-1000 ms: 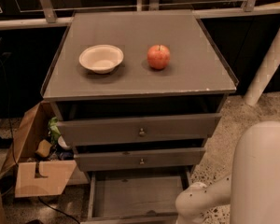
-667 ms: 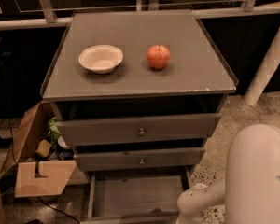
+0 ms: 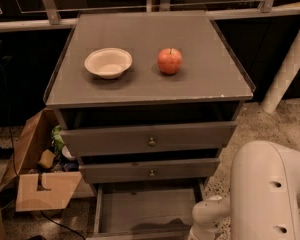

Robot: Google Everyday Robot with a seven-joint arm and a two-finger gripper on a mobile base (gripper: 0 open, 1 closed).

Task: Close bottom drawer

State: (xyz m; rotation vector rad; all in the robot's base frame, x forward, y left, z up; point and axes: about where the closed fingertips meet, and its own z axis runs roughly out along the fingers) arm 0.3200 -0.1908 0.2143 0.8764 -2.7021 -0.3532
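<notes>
The bottom drawer (image 3: 146, 210) stands pulled out at the cabinet's (image 3: 150, 74) foot, its flat wooden floor bare. The smooth white arm (image 3: 270, 186) dips at near right. The gripper is out of view below, so I can't tell its grip. Approach step, I'd judge: next, push the low front straight in.

This looks like an indoor robot test corner. A grey cabinet (image 3: 150, 86) stands on speckled stone floor (image 3: 285, 126) against a glass railing (image 3: 49, 4). An open cardboard box (image 3: 40, 190) of clutter sits beside it. A white robot arm (image 3: 270, 194) looms lower right, its gripper out of sight.
</notes>
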